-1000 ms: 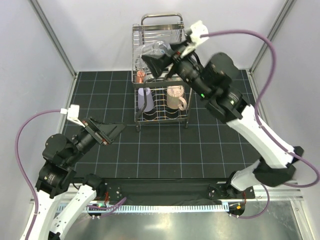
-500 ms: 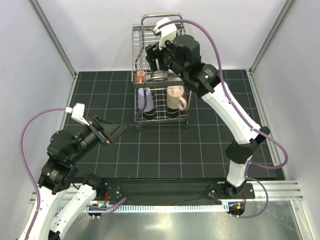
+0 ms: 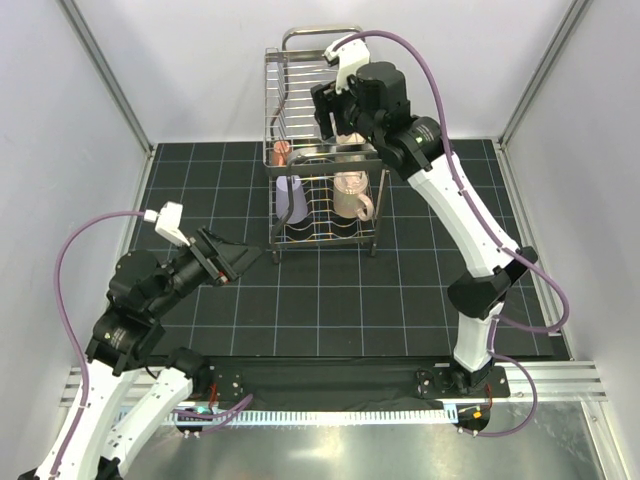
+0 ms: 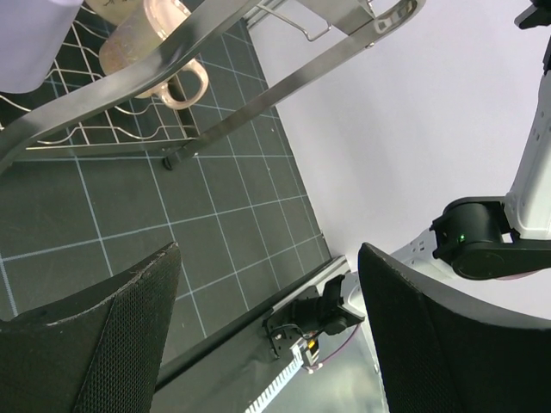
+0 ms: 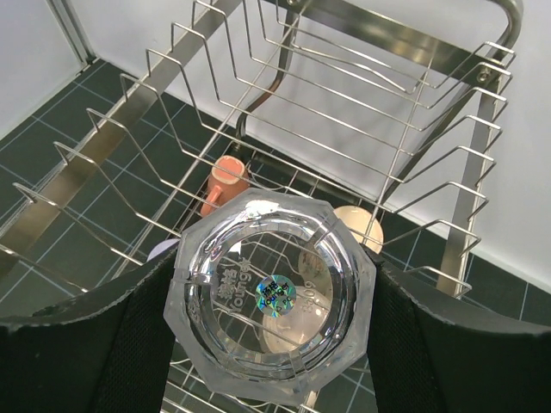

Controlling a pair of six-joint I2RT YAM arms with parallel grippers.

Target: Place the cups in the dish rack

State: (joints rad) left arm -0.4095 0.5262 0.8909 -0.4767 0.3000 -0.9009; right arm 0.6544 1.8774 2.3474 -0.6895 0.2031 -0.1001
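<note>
The steel wire dish rack (image 3: 322,32) stands at the back of the mat. My right gripper (image 3: 336,108) is above its upper tier, shut on the clear drinking glass (image 5: 274,297), whose base faces the wrist camera. A lavender tumbler (image 3: 291,198) and a pinkish-beige mug (image 3: 352,195) sit in the lower tier. A salmon-tan mug (image 3: 281,152) sits at the rack's left side and also shows in the right wrist view (image 5: 224,181). My left gripper (image 3: 235,258) is open and empty, high over the mat, left of the rack.
The black gridded mat (image 3: 400,290) covers the table in front of the rack. White walls and metal frame posts (image 3: 100,70) close in the sides. In the left wrist view the rack's steel bars (image 4: 215,26) and the right arm's base (image 4: 482,241) show.
My right arm has carried the glass from in front of the rack's top to over its upper tier and turned the wrist downward. My left arm has lowered slightly.
</note>
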